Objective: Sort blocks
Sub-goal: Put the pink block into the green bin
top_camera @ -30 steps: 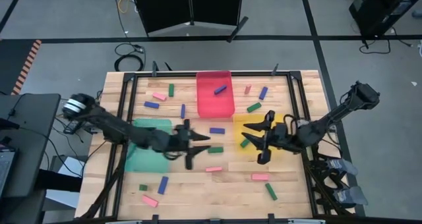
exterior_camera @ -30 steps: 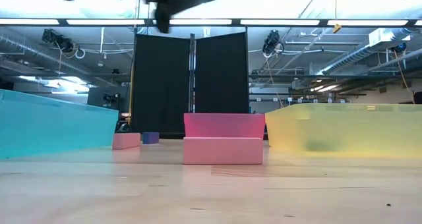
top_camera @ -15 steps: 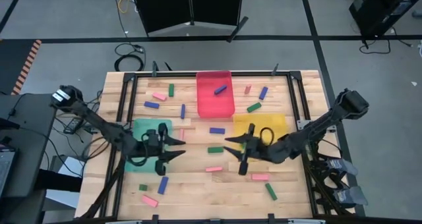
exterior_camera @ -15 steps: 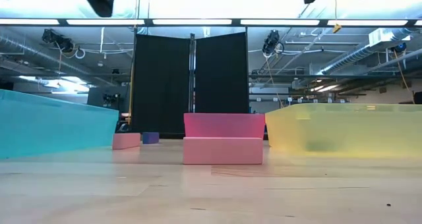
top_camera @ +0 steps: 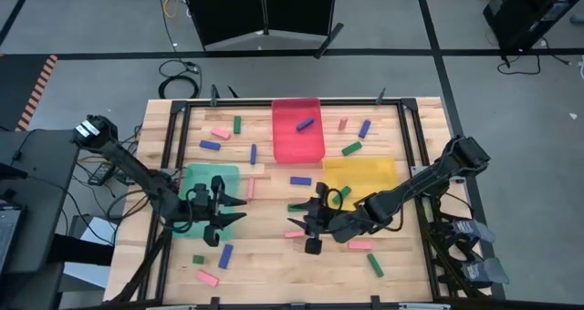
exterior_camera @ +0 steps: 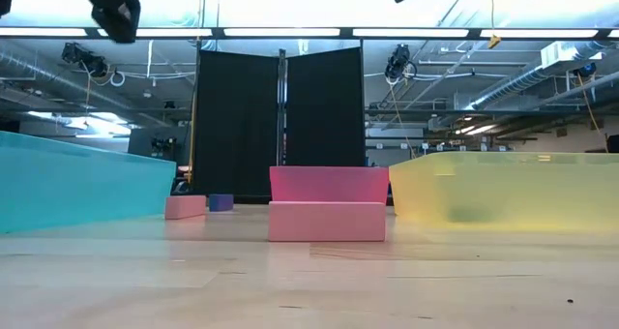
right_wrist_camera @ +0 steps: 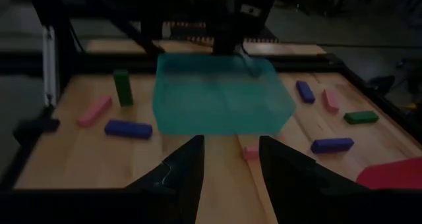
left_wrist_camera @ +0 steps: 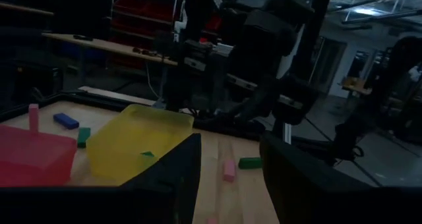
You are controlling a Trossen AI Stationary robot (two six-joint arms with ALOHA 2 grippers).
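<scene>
- Left hand (top_camera: 232,215) hangs over the front edge of the green tray (top_camera: 203,180) on the left side of the worktop (top_camera: 274,273), fingers partly open and holding nothing.
- Right hand (top_camera: 306,230) is out over the middle of the worktop toward the front edge, fingers also apart and empty, with a pink block (top_camera: 294,234) lying just beside it.
- From the right wrist view, the fingers (right_wrist_camera: 181,174) frame a gap, and a pink block (right_wrist_camera: 249,153) lies on the wood between them and the green tray (right_wrist_camera: 221,95).
- The blocks lie scattered over the worktop: a blue one (top_camera: 305,124) sits inside the red tray (top_camera: 297,144) at the back centre.
- A dark green one (top_camera: 342,196) lies in the yellow tray (top_camera: 370,173), right of centre.
- Back left, a pink block (top_camera: 220,133), a green block (top_camera: 236,124) and a blue block (top_camera: 210,146) lie loose near the back edge.
- Back right, a blue block (top_camera: 364,129) and a green block (top_camera: 351,149) lie between the red tray and the right edge.
- Front left corner holds a blue block (top_camera: 224,255), a pink block (top_camera: 207,277) and a small green block (top_camera: 197,259).
- Front right, a pink block (top_camera: 360,244) and a green block (top_camera: 374,263) lie near the front edge.
- Low view: a pink block (exterior_camera: 327,221) stands in front of the red tray (exterior_camera: 327,184), with the yellow tray (exterior_camera: 503,189) beside it.
</scene>
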